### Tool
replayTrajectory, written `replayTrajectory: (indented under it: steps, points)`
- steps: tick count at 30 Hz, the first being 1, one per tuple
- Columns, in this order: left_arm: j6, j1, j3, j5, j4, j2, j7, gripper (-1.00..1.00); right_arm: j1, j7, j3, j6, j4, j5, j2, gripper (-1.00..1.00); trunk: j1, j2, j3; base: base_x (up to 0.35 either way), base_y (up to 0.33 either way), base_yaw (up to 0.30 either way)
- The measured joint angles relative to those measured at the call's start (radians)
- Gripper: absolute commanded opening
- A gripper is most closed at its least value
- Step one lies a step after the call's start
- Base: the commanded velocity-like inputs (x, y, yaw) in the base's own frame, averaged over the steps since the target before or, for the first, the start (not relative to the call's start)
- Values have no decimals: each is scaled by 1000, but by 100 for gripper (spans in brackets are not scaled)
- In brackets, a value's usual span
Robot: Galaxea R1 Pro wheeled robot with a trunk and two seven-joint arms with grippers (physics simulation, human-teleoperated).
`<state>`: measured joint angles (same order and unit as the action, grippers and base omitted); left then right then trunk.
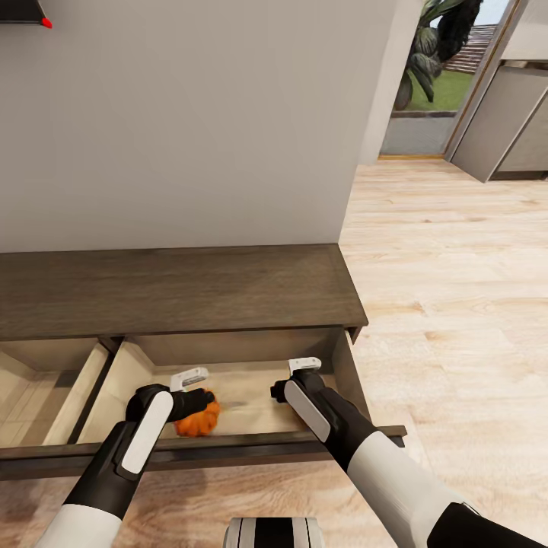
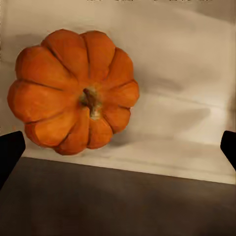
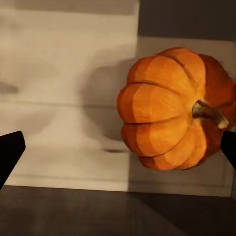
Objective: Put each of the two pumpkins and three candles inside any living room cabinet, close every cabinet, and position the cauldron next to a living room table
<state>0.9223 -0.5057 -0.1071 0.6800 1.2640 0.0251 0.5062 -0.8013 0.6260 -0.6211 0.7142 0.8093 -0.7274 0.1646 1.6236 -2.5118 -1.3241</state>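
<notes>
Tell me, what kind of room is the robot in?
Probably a living room at home: a low brown wooden cabinet stands against a plain wall, the floor is pale wood, and a doorway shows a plant. A pumpkin sits in its open drawer.

Head view: evenly and brightly lit, soft daylight from the doorway [image 1: 441, 84] at far right; no glare, no edge distortion. The open drawer [image 1: 243, 396] is dimmer inside, its back wall shaded.

Left wrist view: a pumpkin [image 2: 73, 91] is sharp, casting a soft diffuse shadow on the drawer floor beyond the left gripper [image 2: 118, 147]. The drawer front nearest it is dark and slightly blurred.

Right wrist view: a pumpkin [image 3: 172, 108] throws a faint grey shadow; compression softness throughout.
</notes>
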Motion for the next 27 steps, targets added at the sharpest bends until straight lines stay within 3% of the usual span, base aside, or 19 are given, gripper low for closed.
replayTrajectory:
  steps: [2,27]
  points:
    - [0,0,1,0,8,-1,1,100,0,0,0,0,0,0,0,100,0,0,0,0,0,0]
    - [6,-3,2,3,14,-3,11,100,0,0,0,-1,1,0,0,100,-11,6,97,-32,2,0]
